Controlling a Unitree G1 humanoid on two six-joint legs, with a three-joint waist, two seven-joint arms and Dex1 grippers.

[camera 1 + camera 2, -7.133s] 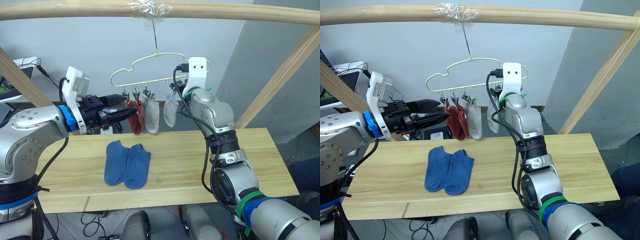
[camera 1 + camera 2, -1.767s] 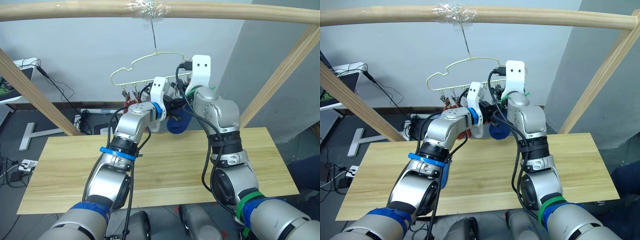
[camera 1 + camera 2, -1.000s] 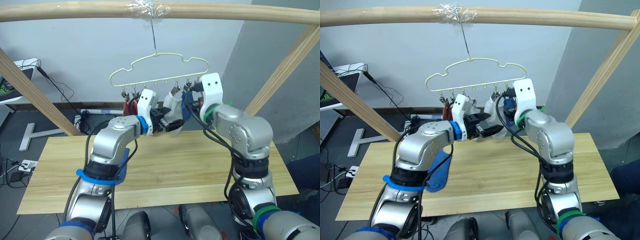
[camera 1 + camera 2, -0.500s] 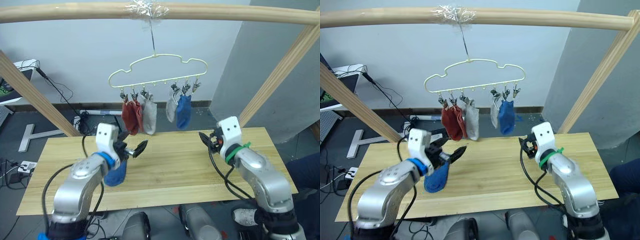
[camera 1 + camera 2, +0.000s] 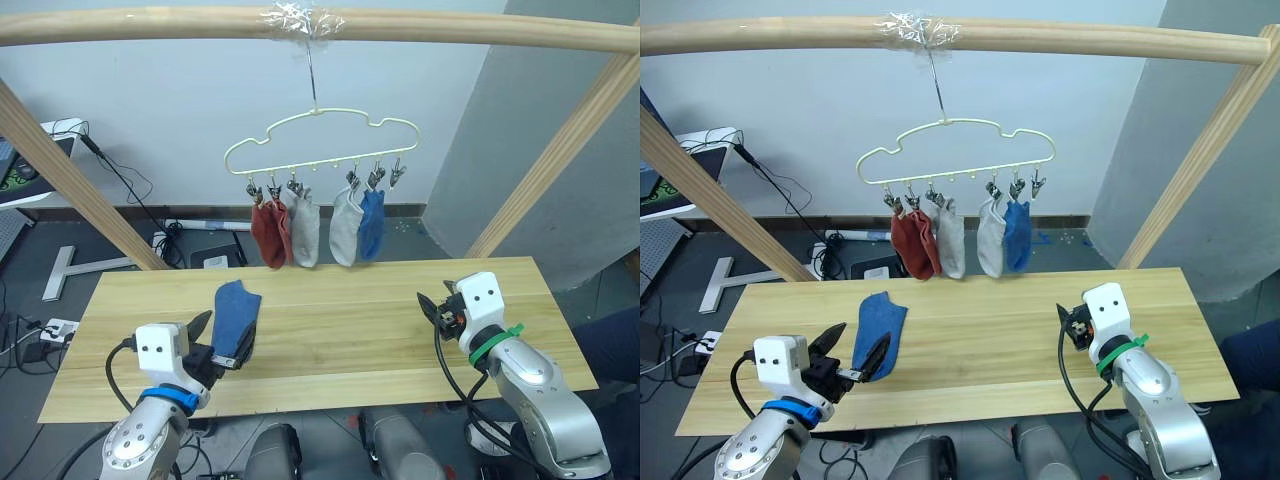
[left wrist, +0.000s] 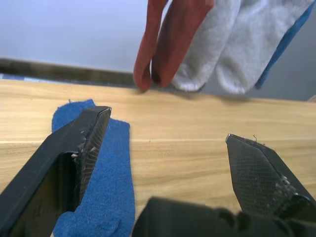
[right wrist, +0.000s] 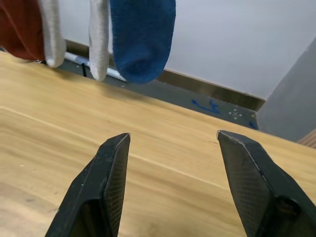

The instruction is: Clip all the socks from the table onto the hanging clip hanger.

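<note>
The pale-yellow clip hanger (image 5: 320,140) hangs from the top pole. Clipped to it are two rust red socks (image 5: 268,232), two light grey socks (image 5: 303,230) and one blue sock (image 5: 371,224). Another blue sock (image 5: 235,312) lies flat on the wooden table (image 5: 350,335), left of centre. My left gripper (image 5: 222,340) is low at the near edge with its fingers open. In the left wrist view, one finger (image 6: 74,158) sits over this sock (image 6: 106,187). My right gripper (image 5: 437,305) hovers open over the right part of the table, holding nothing.
A round wooden pole (image 5: 450,28) crosses the top. Slanted poles stand at the left (image 5: 60,165) and right (image 5: 560,150) behind the table. Cables and equipment lie on the floor beyond the far edge.
Both arms have drawn back and down toward the near edge. One blue sock that lay on the table now hangs from the hanger. The view has shifted slightly.
</note>
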